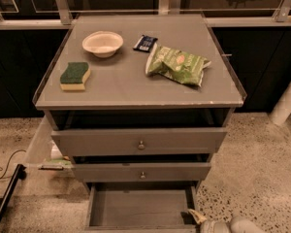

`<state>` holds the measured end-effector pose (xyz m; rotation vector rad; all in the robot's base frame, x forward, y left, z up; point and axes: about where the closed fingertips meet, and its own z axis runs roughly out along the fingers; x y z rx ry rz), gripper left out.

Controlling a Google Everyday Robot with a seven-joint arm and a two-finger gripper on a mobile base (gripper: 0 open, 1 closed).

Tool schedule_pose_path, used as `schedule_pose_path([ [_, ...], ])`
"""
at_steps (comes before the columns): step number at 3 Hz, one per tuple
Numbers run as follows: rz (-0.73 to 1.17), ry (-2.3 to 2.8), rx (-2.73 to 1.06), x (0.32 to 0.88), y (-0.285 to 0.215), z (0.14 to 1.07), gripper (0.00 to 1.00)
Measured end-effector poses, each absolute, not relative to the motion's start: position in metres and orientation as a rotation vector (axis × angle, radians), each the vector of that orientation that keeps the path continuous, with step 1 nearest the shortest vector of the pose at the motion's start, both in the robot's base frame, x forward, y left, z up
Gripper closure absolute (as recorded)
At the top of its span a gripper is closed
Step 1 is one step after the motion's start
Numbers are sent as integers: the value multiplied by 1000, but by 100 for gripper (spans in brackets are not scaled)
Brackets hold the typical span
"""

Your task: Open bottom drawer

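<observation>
The bottom drawer [140, 208] of the grey cabinet stands pulled out toward the camera, and its plain grey inside shows with nothing in it. Its front panel and knob are cut off by the bottom edge of the view. My gripper [206, 222] is at the bottom right edge, just beside the drawer's right front corner, with only its pale grey end in view. Above the bottom drawer are the middle drawer [141, 172] and the top drawer [140, 141], each with a small round knob and each a little way out.
On the cabinet top [136, 81] lie a white bowl [102, 43], a green and yellow sponge [74, 75], a green snack bag [177, 65] and a small dark packet [145, 42]. A black bar [5, 198] and a cable lie on the speckled floor at left.
</observation>
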<state>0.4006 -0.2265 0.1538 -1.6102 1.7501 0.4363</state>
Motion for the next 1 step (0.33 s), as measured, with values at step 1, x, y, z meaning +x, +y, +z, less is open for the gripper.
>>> schedule_pose_path([
  [1, 436, 1750, -1610, 401, -226, 154, 0],
])
